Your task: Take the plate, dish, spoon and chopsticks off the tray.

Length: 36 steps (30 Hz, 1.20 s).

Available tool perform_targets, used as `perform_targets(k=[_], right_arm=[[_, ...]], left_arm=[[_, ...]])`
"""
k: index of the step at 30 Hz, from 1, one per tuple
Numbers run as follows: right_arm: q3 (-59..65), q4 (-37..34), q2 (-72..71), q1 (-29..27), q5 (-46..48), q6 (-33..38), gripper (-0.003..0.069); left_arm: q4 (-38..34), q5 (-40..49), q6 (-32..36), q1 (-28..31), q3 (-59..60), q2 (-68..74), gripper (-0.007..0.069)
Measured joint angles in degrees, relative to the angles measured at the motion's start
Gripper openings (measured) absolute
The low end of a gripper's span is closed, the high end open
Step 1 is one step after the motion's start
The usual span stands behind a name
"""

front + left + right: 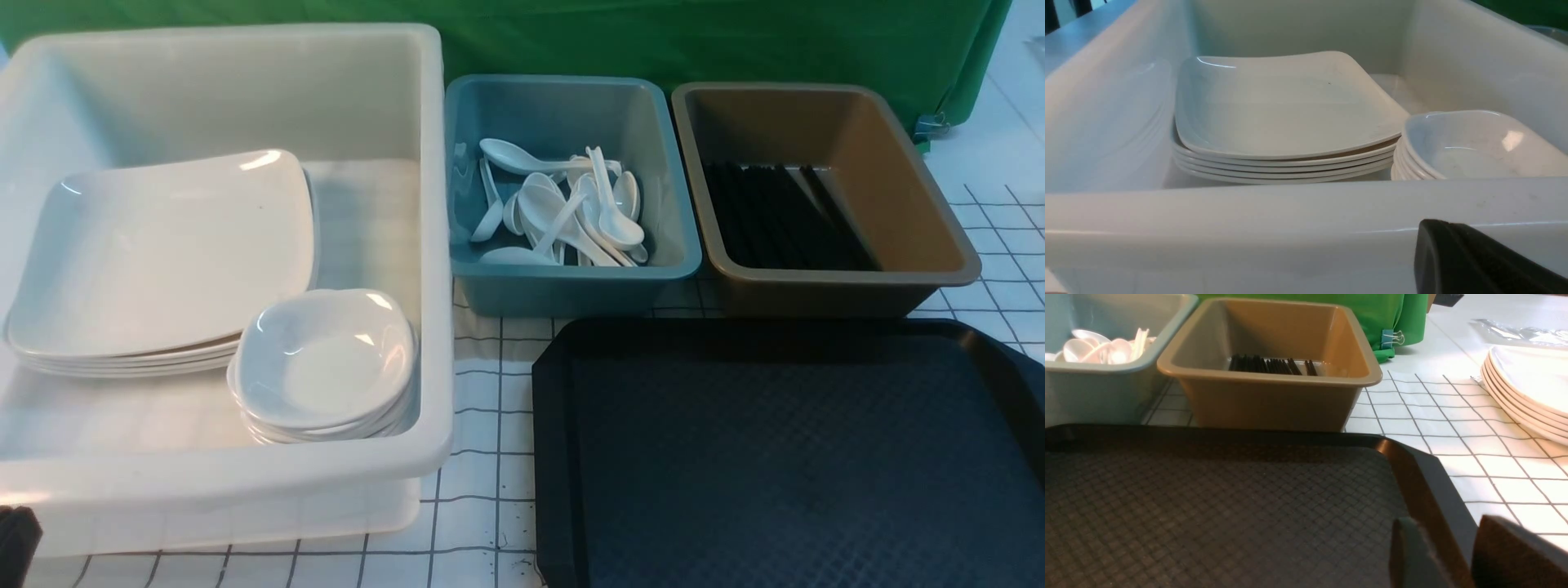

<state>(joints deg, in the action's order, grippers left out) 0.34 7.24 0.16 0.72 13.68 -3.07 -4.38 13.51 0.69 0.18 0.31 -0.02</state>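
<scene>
Tray (pixel 784 457) bare on the bench. Plate (pixel 163 245) tops the stack in the white tub (pixel 433 245); glossy, stiff, slippery, so grip its upturned rim. Left hand (pixel 1478 261) closed, empty; right hand (pixel 1453 555) part-open above the tray's rim.

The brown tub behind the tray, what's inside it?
The brown tub holds a heap of black chopsticks lying along its floor. What lies beneath the heap is covered.
</scene>
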Motion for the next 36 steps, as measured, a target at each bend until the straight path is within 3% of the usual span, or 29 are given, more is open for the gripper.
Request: perform_targets(k=[36], right_arm=[[0.00,0.00,0.00,0.00,-0.04,0.00,0.0242]], left_arm=[[0.18,0.05,-0.69,-0.34,0.00,0.00,0.0005]])
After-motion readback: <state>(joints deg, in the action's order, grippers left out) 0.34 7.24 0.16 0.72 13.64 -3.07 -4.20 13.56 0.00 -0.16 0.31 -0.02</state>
